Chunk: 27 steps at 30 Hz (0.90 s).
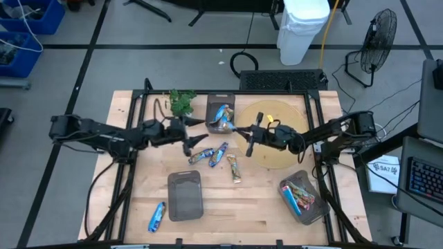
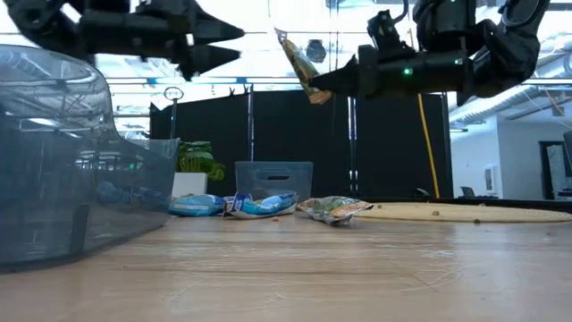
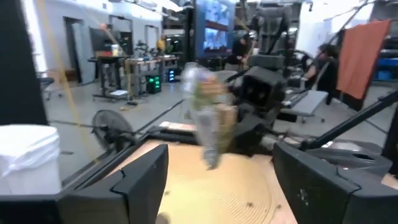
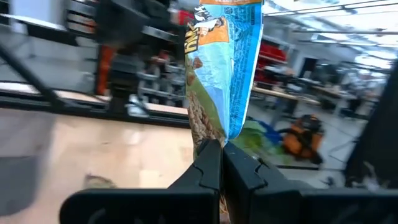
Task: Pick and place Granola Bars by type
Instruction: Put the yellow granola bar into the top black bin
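Above mid-table | right end effector [image 2: 315, 87] pinches granola bar [image 2: 298, 61] | left end effector [image 2: 234, 45] released, facing it

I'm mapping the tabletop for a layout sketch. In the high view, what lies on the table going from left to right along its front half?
Lone blue bar → empty grey bin → tan bar → grey bin holding bars.

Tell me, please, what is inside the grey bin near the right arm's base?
The grey bin holds several wrapped granola bars: one bright blue, others reddish and tan. They overlap, so I cannot count them, and anything under the pile is hidden.
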Each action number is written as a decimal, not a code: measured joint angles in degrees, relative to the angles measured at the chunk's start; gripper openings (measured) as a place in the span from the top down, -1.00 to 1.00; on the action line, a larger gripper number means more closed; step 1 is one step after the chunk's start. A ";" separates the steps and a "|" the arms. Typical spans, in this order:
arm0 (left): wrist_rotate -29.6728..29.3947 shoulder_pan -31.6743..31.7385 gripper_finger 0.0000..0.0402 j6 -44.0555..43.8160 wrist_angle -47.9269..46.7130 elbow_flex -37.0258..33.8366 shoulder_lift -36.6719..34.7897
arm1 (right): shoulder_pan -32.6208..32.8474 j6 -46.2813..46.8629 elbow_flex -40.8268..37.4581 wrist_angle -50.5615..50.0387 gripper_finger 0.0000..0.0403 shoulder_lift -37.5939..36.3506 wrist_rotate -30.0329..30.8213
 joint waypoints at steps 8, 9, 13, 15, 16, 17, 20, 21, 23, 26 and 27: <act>3.66 0.00 -0.46 1.11 4.63 8.90 9.96 | -0.45 -0.62 0.02 1.58 1.00 -0.02 3.41; 3.66 0.00 -0.46 1.14 4.93 10.09 10.98 | -0.60 -0.62 0.02 1.47 1.00 -0.02 3.37; 3.72 0.26 -0.46 1.20 4.82 14.17 14.90 | -0.66 -0.62 0.02 1.46 1.00 -0.02 3.39; 3.74 0.26 -0.46 1.25 4.80 15.83 16.56 | -0.66 -0.60 0.02 1.42 1.00 -0.02 3.30; 3.72 0.26 -0.46 1.35 4.80 16.45 17.26 | -0.66 -0.60 0.02 1.42 1.00 -0.02 3.27; 3.58 0.26 -0.46 1.44 4.89 17.14 18.09 | -0.66 -0.60 0.02 1.42 1.00 -0.02 3.23; 2.37 0.26 -0.46 1.75 4.45 18.21 19.67 | -0.66 -0.60 0.02 1.42 1.00 -0.02 3.19; 1.41 0.26 -0.46 1.84 4.47 18.59 20.08 | -0.64 -0.58 0.02 1.46 1.00 -0.02 3.19; -1.43 0.26 -0.46 2.56 4.66 18.82 20.52 | -0.63 -0.57 0.03 1.46 1.00 -0.02 3.17; -6.28 0.29 -0.46 2.93 4.49 18.82 20.56 | -0.63 -0.57 0.02 1.47 1.00 -0.02 3.15; -7.23 0.40 -0.46 2.95 4.58 18.82 20.56 | -0.63 -0.57 0.04 1.47 1.00 -0.02 3.15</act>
